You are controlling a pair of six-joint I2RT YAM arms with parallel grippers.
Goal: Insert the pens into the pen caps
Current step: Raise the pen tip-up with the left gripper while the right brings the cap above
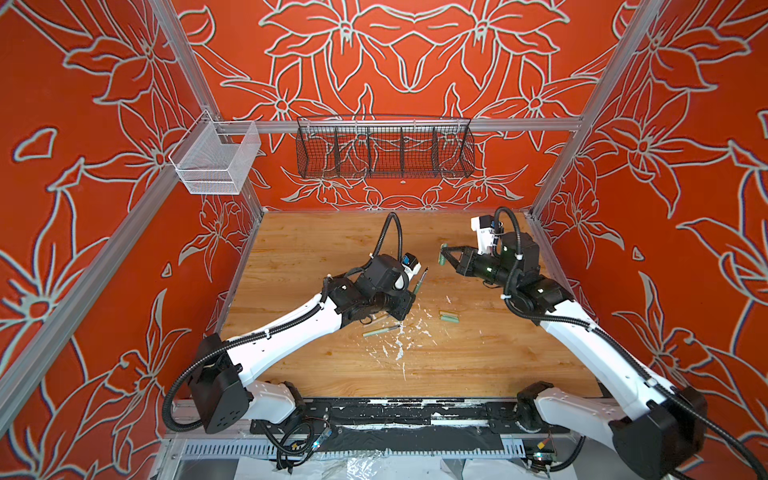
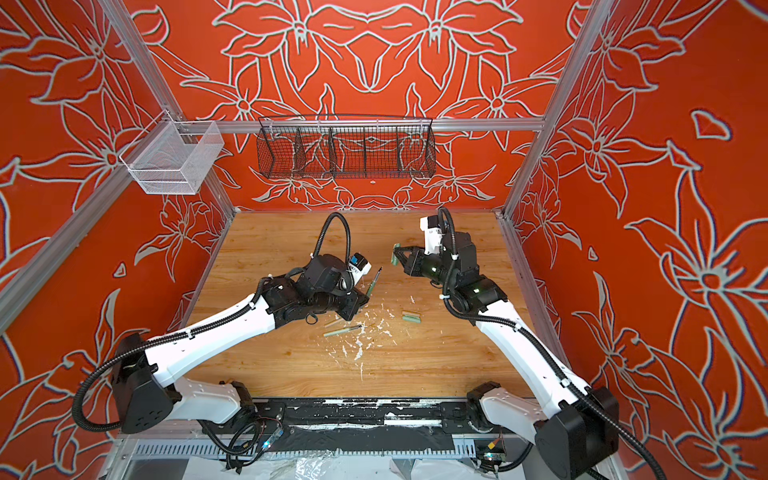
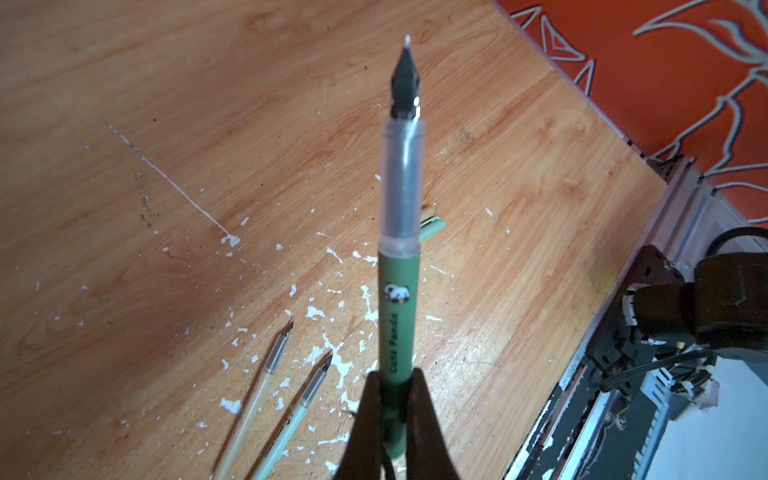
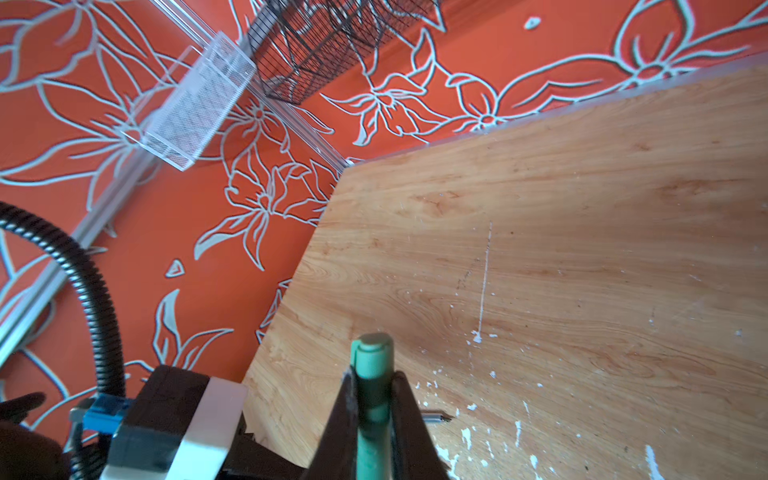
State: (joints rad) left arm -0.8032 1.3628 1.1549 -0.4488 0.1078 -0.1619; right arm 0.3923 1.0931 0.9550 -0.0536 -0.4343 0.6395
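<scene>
My left gripper [image 1: 412, 296] [image 3: 395, 395] is shut on the rear end of the dark green pen [image 1: 420, 281] [image 2: 374, 281] [image 3: 400, 307]. The pen is held above the table with its dark nib pointing away from the gripper. My right gripper [image 1: 444, 252] [image 4: 372, 388] is shut on the dark green pen cap [image 1: 442, 257] [image 2: 394, 255] [image 4: 371, 357], lifted a short way right of the nib. A pale mint pen [image 1: 380, 331] [image 3: 299, 409] and a beige pen [image 1: 376, 321] [image 3: 257, 390] lie on the wood beside the left wrist. A beige cap [image 1: 446, 312] and a pale green cap [image 1: 450, 318] lie side by side.
White paint flecks [image 1: 401, 349] are scattered over the wooden table [image 1: 316, 249] between the arms. A black wire basket [image 1: 384, 151] hangs on the back rail and a white mesh basket [image 1: 216, 160] on the left rail. Red patterned walls close in three sides.
</scene>
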